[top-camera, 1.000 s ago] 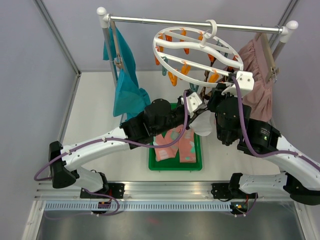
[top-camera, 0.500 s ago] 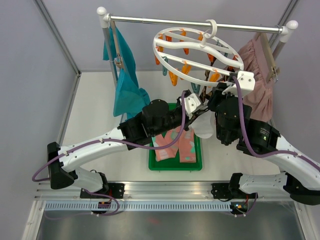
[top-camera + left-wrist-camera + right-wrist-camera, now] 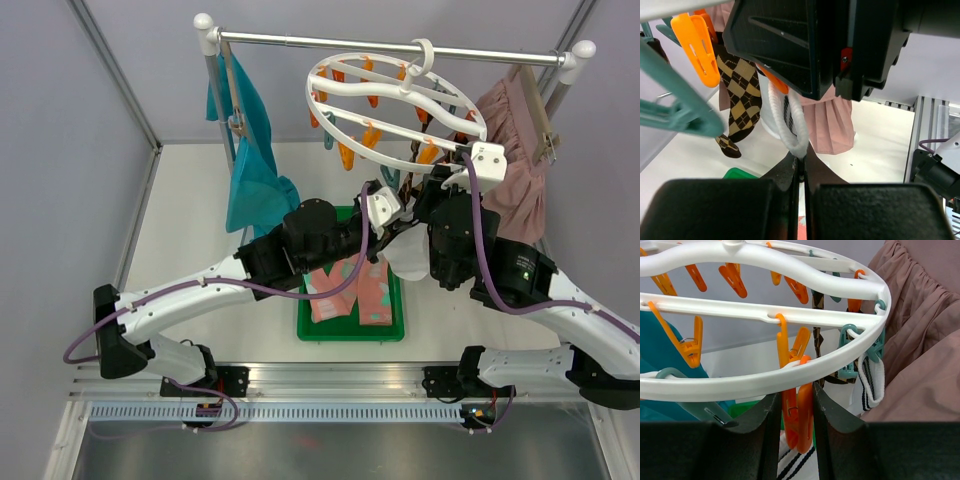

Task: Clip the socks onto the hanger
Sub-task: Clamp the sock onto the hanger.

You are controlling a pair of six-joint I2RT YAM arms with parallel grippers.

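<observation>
— Word on the left tool (image 3: 801, 162)?
— Pinched shut on the cuff of a white striped sock (image 3: 790, 125), held up just under the hanger (image 3: 765, 382).
— And the right tool (image 3: 796, 405)?
— Narrow, squeezing an orange clip (image 3: 799, 430) that hangs from the ring's near rim.
— Anything already up?
— Yes: argyle sock (image 3: 742, 100) dangling from a clip close by. Hanger itself hooked over the rail (image 3: 390, 45).
— Down below?
— Pink socks (image 3: 372, 290) lying in the green tray (image 3: 350, 330) on the surface (image 3: 190, 230).
</observation>
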